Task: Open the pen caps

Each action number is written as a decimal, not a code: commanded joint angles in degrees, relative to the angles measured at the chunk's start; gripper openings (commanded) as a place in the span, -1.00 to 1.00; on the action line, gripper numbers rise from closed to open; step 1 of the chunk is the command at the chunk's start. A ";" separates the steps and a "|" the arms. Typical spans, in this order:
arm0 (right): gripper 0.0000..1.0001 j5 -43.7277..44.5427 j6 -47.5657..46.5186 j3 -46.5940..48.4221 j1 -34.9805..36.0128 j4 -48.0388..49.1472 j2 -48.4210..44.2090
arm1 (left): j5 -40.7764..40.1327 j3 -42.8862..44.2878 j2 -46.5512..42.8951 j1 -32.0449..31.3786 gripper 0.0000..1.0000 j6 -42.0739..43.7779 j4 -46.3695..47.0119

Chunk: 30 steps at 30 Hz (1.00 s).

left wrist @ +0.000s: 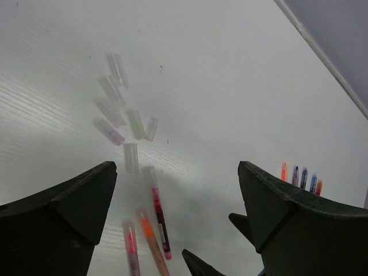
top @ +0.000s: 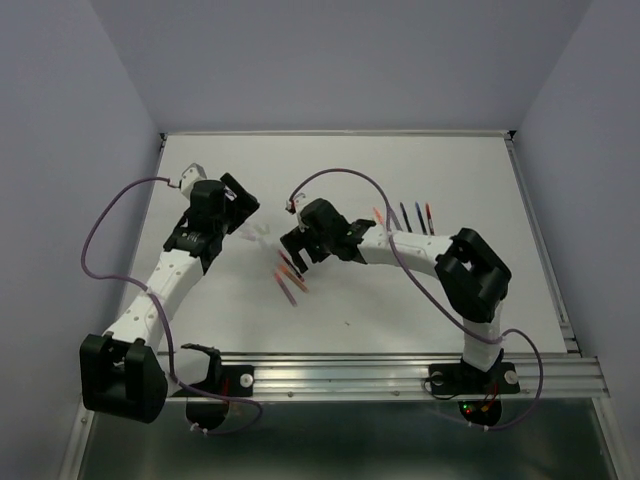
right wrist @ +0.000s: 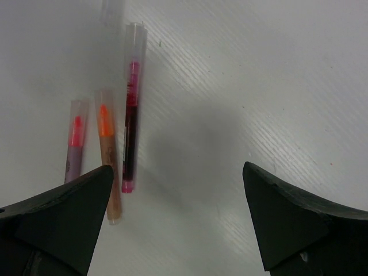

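Note:
Three capped pens lie side by side on the white table (top: 400,300): a dark red one (right wrist: 130,129), an orange one (right wrist: 107,152) and a pink one (right wrist: 75,144), each with a clear cap, such as the one on the dark red pen (right wrist: 135,43). They also show in the top view (top: 290,282) and the left wrist view (left wrist: 159,221). My right gripper (right wrist: 177,169) is open and empty, hovering just right of these pens (top: 297,252). My left gripper (left wrist: 175,172) is open and empty, above the table left of them (top: 240,205).
Several loose clear caps (left wrist: 118,109) lie in a cluster between the two grippers (top: 257,232). A row of several uncapped pens (top: 408,215) lies at the back right, also seen in the left wrist view (left wrist: 300,177). Purple cables loop over both arms.

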 commanded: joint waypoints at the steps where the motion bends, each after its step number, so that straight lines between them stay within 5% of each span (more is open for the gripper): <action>1: 1.00 5.58 -0.92 6.69 2.08 2.10 4.12 | -3.63 1.42 -2.84 0.05 0.98 0.66 -1.75; 30: 1.00 9.11 1.01 13.20 3.66 2.01 13.99 | -4.60 -0.69 -3.28 0.14 0.98 -0.31 -1.48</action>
